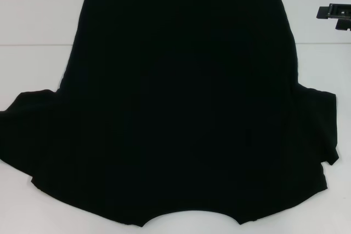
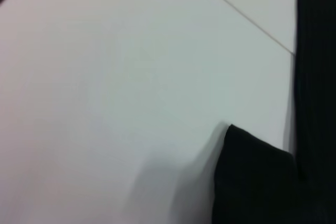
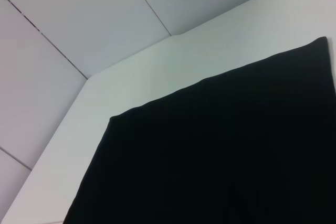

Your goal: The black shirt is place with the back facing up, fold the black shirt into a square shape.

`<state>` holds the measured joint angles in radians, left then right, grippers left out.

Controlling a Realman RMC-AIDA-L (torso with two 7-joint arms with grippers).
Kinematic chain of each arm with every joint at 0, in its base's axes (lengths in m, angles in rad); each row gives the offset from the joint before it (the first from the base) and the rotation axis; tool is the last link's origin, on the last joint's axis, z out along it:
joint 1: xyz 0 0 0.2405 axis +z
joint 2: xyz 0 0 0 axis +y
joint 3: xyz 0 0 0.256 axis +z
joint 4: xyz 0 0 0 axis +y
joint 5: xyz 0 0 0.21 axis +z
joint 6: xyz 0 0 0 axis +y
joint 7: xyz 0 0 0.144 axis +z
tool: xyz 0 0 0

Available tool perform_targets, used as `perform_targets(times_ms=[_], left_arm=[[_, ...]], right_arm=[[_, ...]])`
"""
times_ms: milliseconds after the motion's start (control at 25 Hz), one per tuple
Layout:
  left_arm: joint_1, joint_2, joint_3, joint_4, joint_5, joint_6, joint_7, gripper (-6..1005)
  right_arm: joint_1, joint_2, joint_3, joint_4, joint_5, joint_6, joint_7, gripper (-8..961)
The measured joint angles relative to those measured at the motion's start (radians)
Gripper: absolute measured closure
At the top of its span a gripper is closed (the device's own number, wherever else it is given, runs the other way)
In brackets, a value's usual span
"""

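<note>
The black shirt is spread flat on the white tabletop, filling most of the head view. Its straight hem lies at the far edge, its 2 short sleeves flare out to left and right on the near side, and the curved neckline sits at the near edge, closest to the robot. No fold is seen yet, so the task is judged to be at its start.

The fabric is judged to be light, limp and matte, so it is expected to drape and sag from whatever point is lifted, and to drag on the tabletop instead of sliding freely. A single layer is likely to be hard to pinch from the flat middle; the edges are the better hold. The sleeve tips and the hem corners are suggested as grasp points, since a free edge is offered there, as is seen at the sleeve corner in the left wrist view.

The right gripper is open wide; the left gripper is not seen in any view, so whether it is wide or narrow cannot be told. The right gripper is seen at the far right, beyond the shirt.
</note>
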<state>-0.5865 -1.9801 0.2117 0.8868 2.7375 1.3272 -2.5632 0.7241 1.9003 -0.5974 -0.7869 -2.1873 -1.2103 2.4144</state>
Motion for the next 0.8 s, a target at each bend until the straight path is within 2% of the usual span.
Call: perform_targets(times_ms=[240, 440, 600, 680, 800], left_arm=[[-0.032, 0.008, 0.021, 0.003, 0.001, 0.048, -0.001, 968], [-0.09, 0.031, 0.036, 0.004, 0.002, 0.144, -0.004, 957], [-0.135, 0.037, 0.112, 0.018, -0.001, 0.198, -0.038, 947], [-0.161, 0.032, 0.154, 0.023, -0.01, 0.216, -0.05, 942], [-0.2, 0.002, 0.214, 0.019, -0.016, 0.228, -0.055, 935]], right_arm=[[0.002, 0.0, 0.001, 0.0, -0.001, 0.0, 0.0, 161], [0.005, 0.0, 0.0, 0.0, -0.001, -0.005, 0.0, 160], [0.007, 0.0, -0.001, 0.0, -0.001, -0.009, 0.0, 159], [0.006, 0.0, -0.001, 0.0, -0.002, -0.009, 0.0, 159], [0.006, 0.0, -0.003, 0.001, -0.002, -0.009, 0.0, 160]])
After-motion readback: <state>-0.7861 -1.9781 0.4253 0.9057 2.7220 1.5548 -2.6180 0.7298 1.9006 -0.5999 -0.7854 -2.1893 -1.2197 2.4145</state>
